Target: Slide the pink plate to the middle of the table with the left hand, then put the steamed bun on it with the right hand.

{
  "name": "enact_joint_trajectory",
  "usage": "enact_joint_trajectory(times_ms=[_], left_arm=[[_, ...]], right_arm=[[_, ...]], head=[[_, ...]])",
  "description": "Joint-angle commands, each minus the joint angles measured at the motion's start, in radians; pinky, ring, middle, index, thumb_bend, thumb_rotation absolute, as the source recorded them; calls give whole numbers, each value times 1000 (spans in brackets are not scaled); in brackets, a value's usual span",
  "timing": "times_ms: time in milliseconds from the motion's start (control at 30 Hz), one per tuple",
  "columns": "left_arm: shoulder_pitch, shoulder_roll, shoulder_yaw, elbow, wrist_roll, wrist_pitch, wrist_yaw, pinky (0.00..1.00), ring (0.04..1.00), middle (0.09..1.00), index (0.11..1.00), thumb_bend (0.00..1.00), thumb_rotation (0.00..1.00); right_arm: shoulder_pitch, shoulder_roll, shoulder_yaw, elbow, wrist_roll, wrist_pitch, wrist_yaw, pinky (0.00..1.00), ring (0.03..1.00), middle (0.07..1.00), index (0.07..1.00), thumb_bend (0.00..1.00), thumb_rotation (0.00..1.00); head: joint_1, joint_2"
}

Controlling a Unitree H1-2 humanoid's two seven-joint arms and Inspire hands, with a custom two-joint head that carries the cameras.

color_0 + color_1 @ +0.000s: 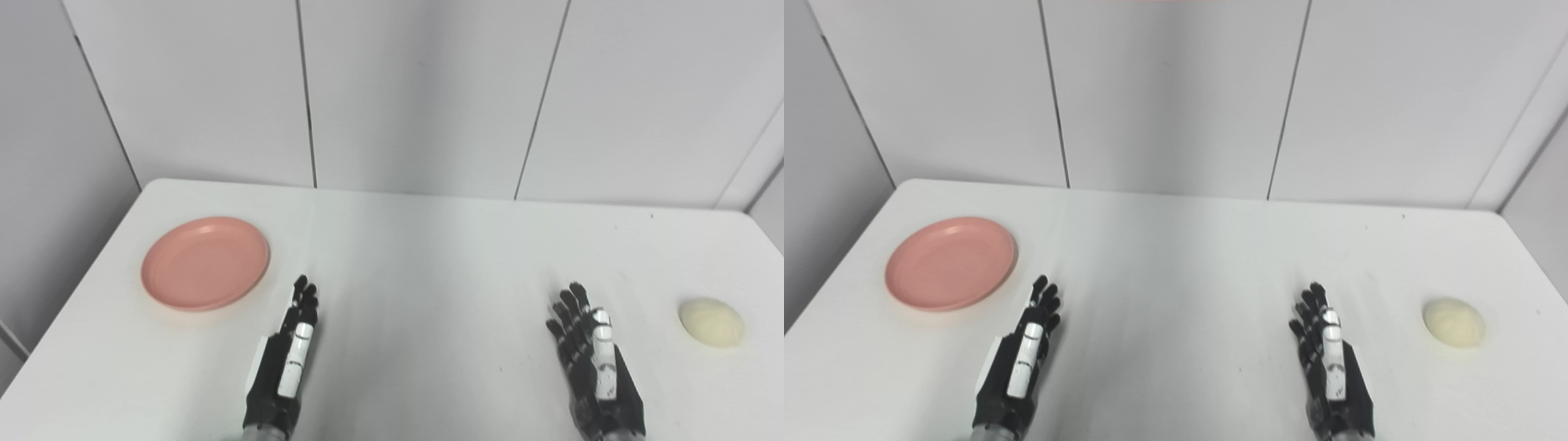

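A: Where's the stuff?
B: Pink plate (205, 263) far left of table (416, 257), steamed bun (712, 322) far right.
A: Hands?
B: Left hand (288, 355) & right hand (591, 355) empty, fingers straight, apart from both.

White table (416, 257) with pink plate (205, 263) left, steamed bun (711, 323) right.

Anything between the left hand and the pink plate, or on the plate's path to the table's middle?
Nothing visible. The left hand is beside the pink plate, bare table between and across the middle.
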Motion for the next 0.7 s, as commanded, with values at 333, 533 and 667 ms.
enact_joint_trajectory(times_ms=[333, 533, 667], left_arm=[[-32, 11, 6, 25, 0, -87, -7, 1000, 1000, 1000, 1000, 624, 965], [-35, 8, 12, 32, -24, -97, -12, 1000, 1000, 1000, 1000, 613, 943], [-56, -10, 27, 13, -65, -107, -6, 1000, 1000, 1000, 1000, 647, 907]], right_arm=[[-6, 9, 4, 44, 2, -61, 10, 1000, 999, 1000, 1000, 744, 1000], [-6, 13, 6, 50, 3, -60, 10, 1000, 1000, 1000, 1000, 764, 1000], [-3, 13, 11, 52, 2, -61, 14, 1000, 1000, 1000, 1000, 725, 1000]], head=[[-22, -22], [-29, -34], [-32, -40]])
